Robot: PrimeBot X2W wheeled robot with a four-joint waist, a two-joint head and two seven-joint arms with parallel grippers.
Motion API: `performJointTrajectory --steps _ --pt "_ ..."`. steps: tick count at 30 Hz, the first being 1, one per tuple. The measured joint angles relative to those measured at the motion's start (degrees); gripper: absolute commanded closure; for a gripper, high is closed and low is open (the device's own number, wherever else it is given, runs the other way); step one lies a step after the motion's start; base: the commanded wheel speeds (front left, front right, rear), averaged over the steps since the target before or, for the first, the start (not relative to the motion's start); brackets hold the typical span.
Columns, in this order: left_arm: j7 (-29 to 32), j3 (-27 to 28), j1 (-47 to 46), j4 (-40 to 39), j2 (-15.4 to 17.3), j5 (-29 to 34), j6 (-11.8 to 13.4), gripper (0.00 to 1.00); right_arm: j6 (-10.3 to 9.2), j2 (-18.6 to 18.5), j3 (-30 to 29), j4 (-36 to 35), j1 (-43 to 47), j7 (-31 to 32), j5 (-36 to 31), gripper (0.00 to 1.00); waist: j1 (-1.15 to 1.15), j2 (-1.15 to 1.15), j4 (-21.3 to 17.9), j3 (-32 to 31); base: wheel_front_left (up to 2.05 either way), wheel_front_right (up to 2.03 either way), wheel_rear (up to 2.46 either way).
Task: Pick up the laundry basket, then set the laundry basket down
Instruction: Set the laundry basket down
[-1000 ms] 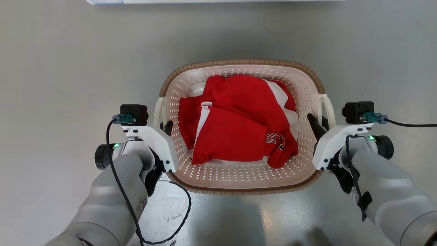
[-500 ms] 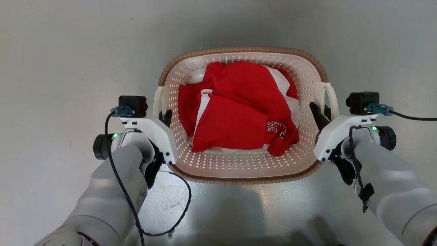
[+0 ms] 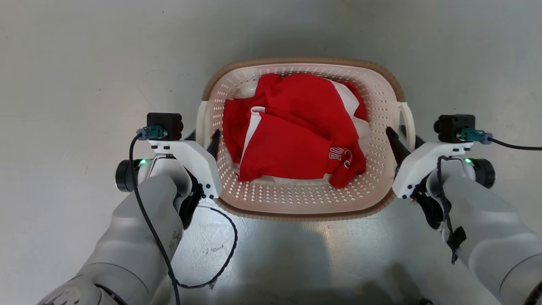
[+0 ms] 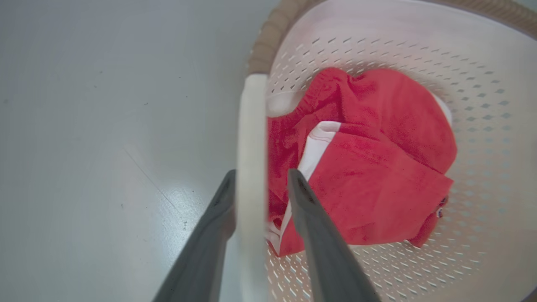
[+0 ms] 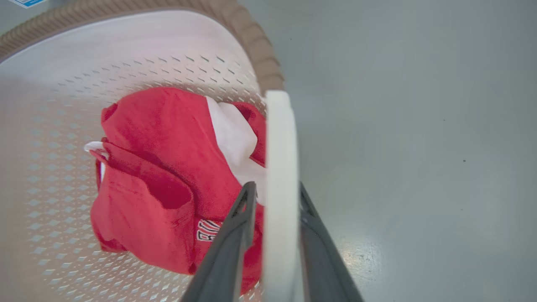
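Observation:
The laundry basket [image 3: 296, 62], cream perforated plastic with a brown woven-look rim, sits on the grey floor between my arms, holding red and white clothes [image 3: 296, 135]. My left gripper [image 3: 204, 134] straddles the left loop handle [image 3: 201, 118]. In the left wrist view the gripper [image 4: 261, 172] is open: one finger lies against the handle [image 4: 251, 126], the other stands apart from it. My right gripper [image 3: 402, 133] straddles the right handle [image 3: 410, 118]. Seen in the right wrist view, this gripper [image 5: 276, 185] is open, with a small gap beside the handle [image 5: 280, 126].
Bare grey floor [image 3: 84, 84] surrounds the basket on all sides. A black cable [image 3: 224, 254] loops off my left forearm over the floor in front of the basket.
The head camera tilted, so the white object at the top edge left the picture. Both grippers' fingers have spread apart around the handles. The basket shifted slightly toward my right.

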Motion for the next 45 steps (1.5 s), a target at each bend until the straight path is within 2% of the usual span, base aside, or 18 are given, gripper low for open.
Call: performJointTrajectory --steps 15,29,37,45 --pt "0.7 -0.2 -0.8 0.0 -0.2 -0.5 0.0 0.00 0.04 0.8 0.0 1.4 0.0 0.0 1.1 0.00 0.00 0.00 -0.1 -0.6 0.00 0.00 0.00" --pt "-0.4 -0.7 -0.6 0.0 -0.2 0.7 0.1 0.00 0.04 0.5 -6.2 0.8 0.3 0.0 -0.4 0.00 0.00 0.00 -1.0 -6.3 0.00 0.00 0.00" --pt "-0.5 5.3 2.6 -6.6 2.2 5.2 0.6 0.00 0.04 -0.9 -14.1 -3.4 3.8 0.0 -7.6 0.00 0.00 0.00 -1.6 -12.7 0.00 0.00 0.00" --pt "-0.6 15.7 12.0 -17.4 4.4 15.4 2.3 0.00 0.04 -1.5 -29.1 -12.5 11.7 0.0 -21.1 0.00 0.00 0.00 -1.7 -20.8 0.00 0.00 0.00"
